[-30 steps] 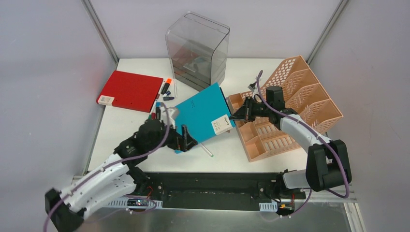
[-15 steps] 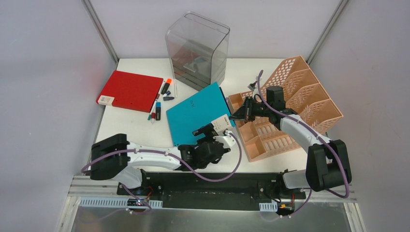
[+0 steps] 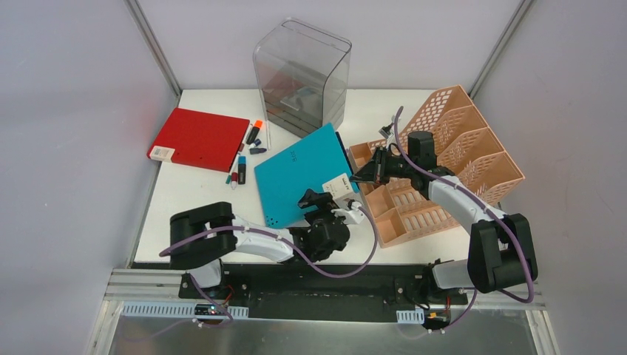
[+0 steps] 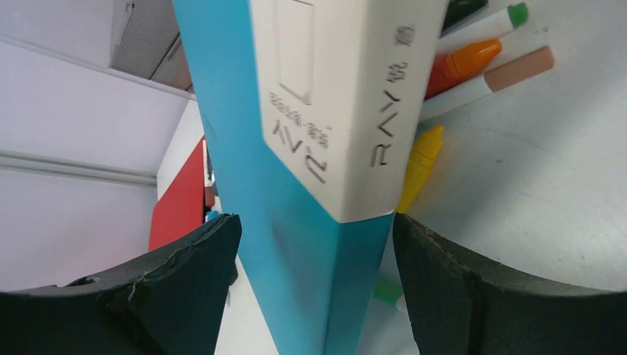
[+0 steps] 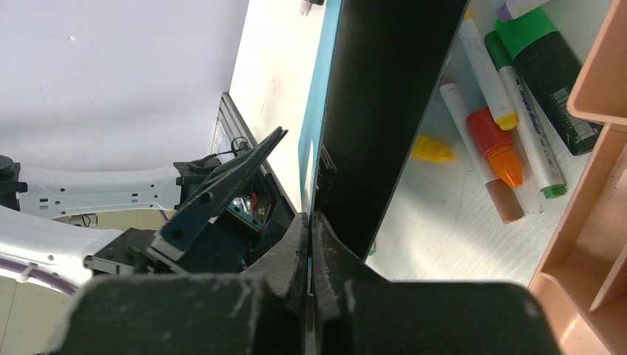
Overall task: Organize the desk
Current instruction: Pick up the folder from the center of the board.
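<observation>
Top external, Mia: how do the arms sit?

Left arm (image 3: 255, 238) lies low along the near edge, elbow folded out to the left, forearm reaching right. Left gripper (image 4: 316, 225) straddles the near, labelled corner of the teal folder (image 3: 296, 181), with a finger (image 4: 185, 288) close on each side. Whether they press it I cannot tell.

And the right one?

Right arm (image 3: 455, 196) rises from its base, bends and reaches left past the peach file rack (image 3: 451, 159). Right gripper (image 5: 309, 216) is pinched tight on the folder's right edge. That edge stands tilted up off the surface, with markers (image 5: 510, 126) lying beneath.

How about the desk?

The desk (image 3: 188, 200) is a white rectangle between grey walls (image 3: 74, 111), its black-and-metal front edge at the arms' bases. A red folder (image 3: 198, 138) lies flat at back left with loose pens (image 3: 248, 148) beside it. A clear grey drawer box (image 3: 302, 74) stands at the back middle, and the rack is on the right.
</observation>
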Tool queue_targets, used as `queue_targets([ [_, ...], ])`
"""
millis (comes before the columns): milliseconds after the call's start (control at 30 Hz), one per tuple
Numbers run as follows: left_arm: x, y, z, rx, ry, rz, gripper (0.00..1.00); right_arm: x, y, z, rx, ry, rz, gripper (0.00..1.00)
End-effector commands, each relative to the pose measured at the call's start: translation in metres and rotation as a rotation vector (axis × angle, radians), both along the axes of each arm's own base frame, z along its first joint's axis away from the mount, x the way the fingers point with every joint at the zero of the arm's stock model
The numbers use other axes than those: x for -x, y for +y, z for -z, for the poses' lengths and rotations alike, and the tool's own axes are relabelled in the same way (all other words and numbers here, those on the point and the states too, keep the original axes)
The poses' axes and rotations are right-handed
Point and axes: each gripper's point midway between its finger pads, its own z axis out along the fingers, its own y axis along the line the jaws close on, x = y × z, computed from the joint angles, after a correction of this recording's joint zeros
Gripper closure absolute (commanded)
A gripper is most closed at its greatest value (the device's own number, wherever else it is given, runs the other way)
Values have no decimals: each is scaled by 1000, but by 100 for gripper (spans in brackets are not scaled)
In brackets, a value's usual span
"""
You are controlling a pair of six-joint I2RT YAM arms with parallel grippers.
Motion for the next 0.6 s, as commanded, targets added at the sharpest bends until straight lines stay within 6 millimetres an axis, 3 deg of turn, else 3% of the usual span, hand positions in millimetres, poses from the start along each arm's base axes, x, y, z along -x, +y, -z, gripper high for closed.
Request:
queue_targets([
  [0, -8, 5, -3, -21, -91, -86, 23, 0, 2, -22, -62, -86, -34, 100],
  [233, -15, 4, -9, -61, -197, -110, 23, 3, 3, -25, -80, -89, -50, 100],
  [367, -18, 6, -19, -60, -277, -142, 37, 6, 4, -30, -90, -102, -63, 100],
  [500, -20, 2, -11, -124, -289, -164, 49, 10, 4, -37, -104, -118, -72, 100],
  [567, -19, 2, -12, -122, -289, -174, 61, 12, 4, -41, -112, -132, -77, 100],
])
